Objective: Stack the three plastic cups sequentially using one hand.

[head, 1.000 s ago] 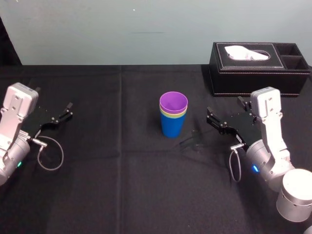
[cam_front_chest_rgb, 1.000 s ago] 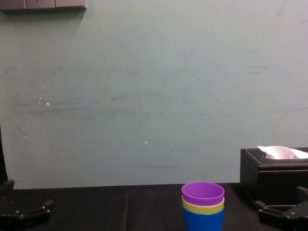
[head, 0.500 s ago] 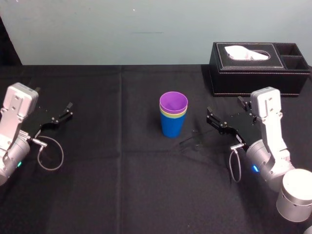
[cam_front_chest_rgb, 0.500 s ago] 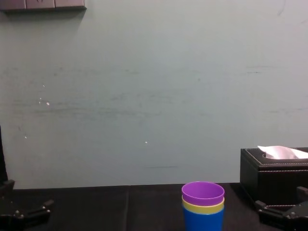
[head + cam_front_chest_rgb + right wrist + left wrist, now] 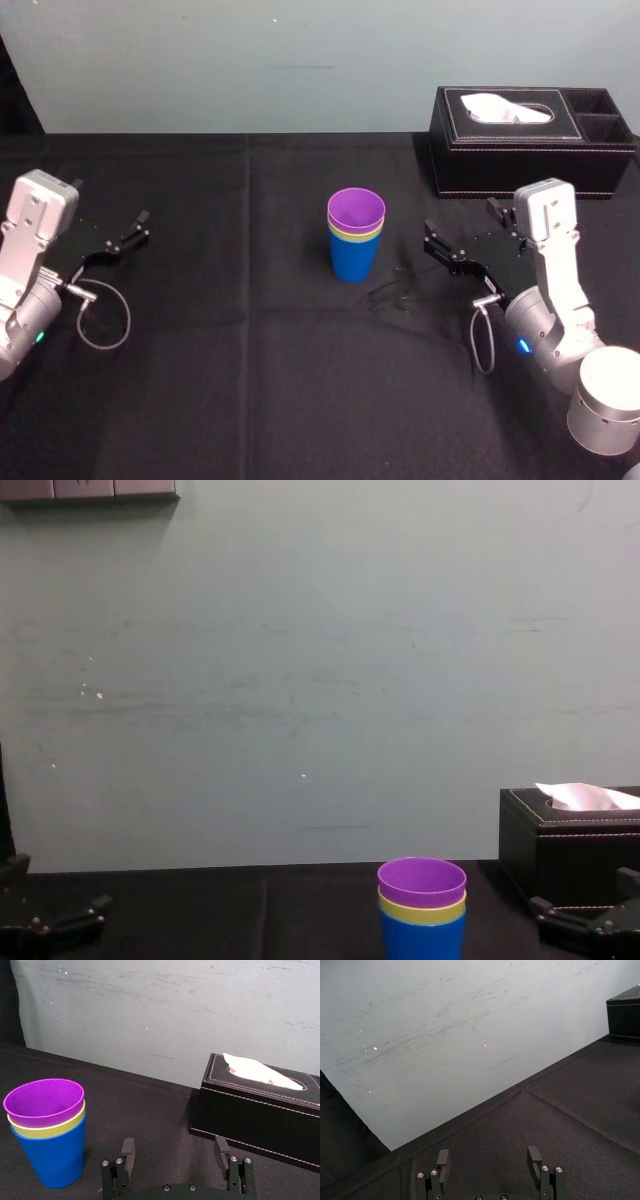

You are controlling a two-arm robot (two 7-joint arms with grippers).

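— Where are the cups?

— All three are nested in one upright stack on the black desk (image 5: 300, 380). The stack is left of the tissue box (image 5: 530, 150), nearer the robot than it, and well apart from it. The blue cup (image 5: 52, 1160) stands on the cloth at the bottom. The yellow-green cup (image 5: 47, 1130) sits inside it with little more than its rim showing. The purple cup (image 5: 44, 1100) is on top, mouth up.

— What else is around?

— The tissue box is black with pale stitching, and a white tissue (image 5: 505, 107) pokes out of its slot. It sits at the back of the desk, near the pale wall (image 5: 300, 680).

— And the arms?

— The right gripper (image 5: 462, 228) is just in front of the tissue box, on the robot's side. Its jaws are spread wide and hold nothing. Only bare cloth lies between it and the stack. The left gripper (image 5: 112, 200) is far to the left of the tissue box, beyond the stack. Its jaws are just as wide apart and also hold nothing.

— Anything different from a second ago?

— No. The stack, the tissue box and both grippers are where they were, and the jaws have the same spread.
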